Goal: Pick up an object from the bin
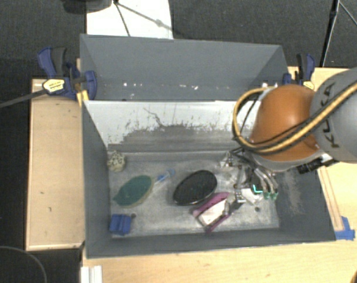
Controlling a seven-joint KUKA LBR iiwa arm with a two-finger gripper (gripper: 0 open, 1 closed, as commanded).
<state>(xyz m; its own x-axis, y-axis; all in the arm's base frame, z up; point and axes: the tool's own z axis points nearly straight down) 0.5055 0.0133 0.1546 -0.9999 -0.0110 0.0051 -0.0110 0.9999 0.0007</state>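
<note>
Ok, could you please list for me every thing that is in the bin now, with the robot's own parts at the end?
speckled lump: 1, beige-grey, floor's far left corner
oval pad: 1, green, left part of the floor
thin stick-like piece: 1, pale blue, between the green pad and the black thing
oval black thing: 1, black, middle of the floor
flat purple and white thing: 1, near edge, right of middle
small blue block: 1, blue, near left corner
bin: 1, grey metal
gripper: 1, dark metal, right of the floor, beside the purple and white thing
wrist cover: 1, orange, above the gripper
</note>
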